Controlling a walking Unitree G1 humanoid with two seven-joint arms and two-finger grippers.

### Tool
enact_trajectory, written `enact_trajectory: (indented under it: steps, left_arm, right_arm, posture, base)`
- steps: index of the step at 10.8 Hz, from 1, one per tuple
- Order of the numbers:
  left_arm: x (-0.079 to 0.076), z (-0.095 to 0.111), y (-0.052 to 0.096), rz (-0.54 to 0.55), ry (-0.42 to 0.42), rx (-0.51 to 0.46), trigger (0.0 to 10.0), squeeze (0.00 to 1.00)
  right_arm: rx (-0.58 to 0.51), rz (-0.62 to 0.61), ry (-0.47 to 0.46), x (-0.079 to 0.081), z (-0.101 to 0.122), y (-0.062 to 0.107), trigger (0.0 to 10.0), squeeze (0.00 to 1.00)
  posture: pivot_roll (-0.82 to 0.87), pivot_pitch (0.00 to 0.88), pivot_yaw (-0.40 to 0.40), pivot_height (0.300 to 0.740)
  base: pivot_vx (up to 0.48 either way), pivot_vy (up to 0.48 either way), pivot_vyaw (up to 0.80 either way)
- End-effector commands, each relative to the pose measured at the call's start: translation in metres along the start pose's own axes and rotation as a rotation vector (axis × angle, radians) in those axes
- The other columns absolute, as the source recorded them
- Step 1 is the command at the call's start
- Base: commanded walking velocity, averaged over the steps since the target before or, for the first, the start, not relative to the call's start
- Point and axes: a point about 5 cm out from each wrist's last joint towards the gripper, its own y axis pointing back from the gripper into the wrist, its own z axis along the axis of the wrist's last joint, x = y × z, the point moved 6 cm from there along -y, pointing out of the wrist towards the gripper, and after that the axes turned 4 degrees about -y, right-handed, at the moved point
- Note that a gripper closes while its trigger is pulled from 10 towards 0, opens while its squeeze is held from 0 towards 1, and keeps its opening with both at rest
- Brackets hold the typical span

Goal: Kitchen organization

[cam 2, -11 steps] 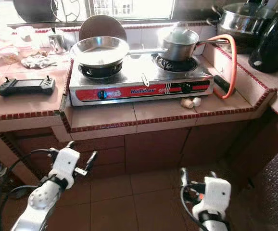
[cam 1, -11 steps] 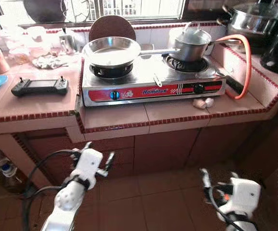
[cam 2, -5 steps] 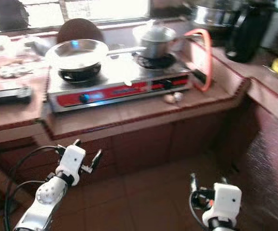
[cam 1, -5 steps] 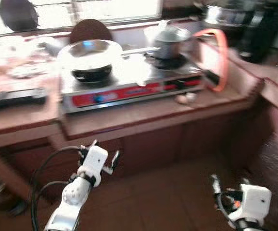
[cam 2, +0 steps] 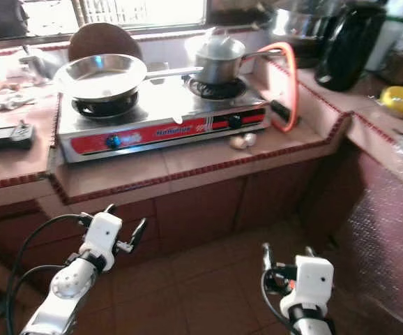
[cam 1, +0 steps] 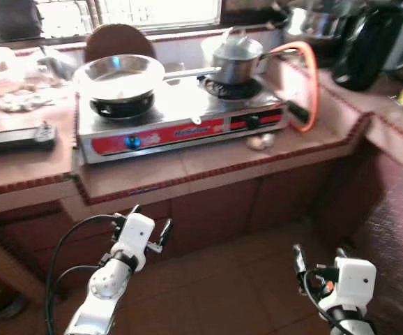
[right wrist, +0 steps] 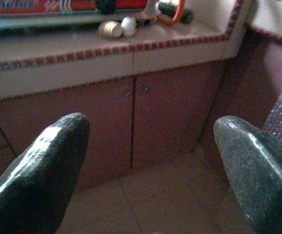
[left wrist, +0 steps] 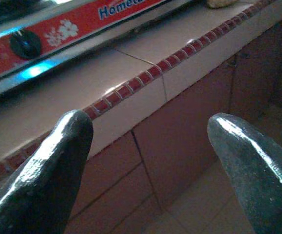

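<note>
Grippers at about counter height, in front of the counter (cam 1: 187, 171): left gripper (cam 1: 148, 225) and right gripper (cam 1: 316, 259) both spread, holding nothing. Stove (cam 1: 180, 115) on counter carries frying pan (cam 1: 118, 73) and lidded pot (cam 1: 235, 57); orange hose (cam 1: 306, 84) beside it.

So the two-burner stove (cam 1: 180, 122) sits on the tiled counter (cam 1: 139, 174), pan (cam 1: 120, 75) on its left burner, lidded pot (cam 1: 235, 59) on the right. Handheld controller (cam 1: 17, 136) lies left of the stove, a couple garlic bulbs (cam 1: 261, 142) just in front of its right end, kettle (cam 1: 365, 45) further right on the corner.
</note>
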Motion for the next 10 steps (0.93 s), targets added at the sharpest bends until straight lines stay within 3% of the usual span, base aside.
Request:
enact_trajectory:
  steps: [1, 10]
  left_arm:
    - [-0.0054, 0.0079, -0.0046, -0.02, 0.012, -0.022, 10.0, 0.0]
    - [-0.012, 0.0071, -0.0047, -0.059, 0.01, -0.035, 10.0, 0.0]
  right_arm:
    - [0.012, -0.017, 0.008, -0.0087, -0.0011, 0.0043, 10.0, 0.0]
    - [0.02, -0.024, 0.007, -0.0065, -0.0018, 0.0111, 10.0, 0.0]
  posture:
    - [-0.04, 0.0, 0.001, 0.74]
    - [-0.05, 0.0, 0.007, 0.74]
  base:
    - [0.0, 0.0, -0.8]
    - [0.0, 0.0, -0.8]
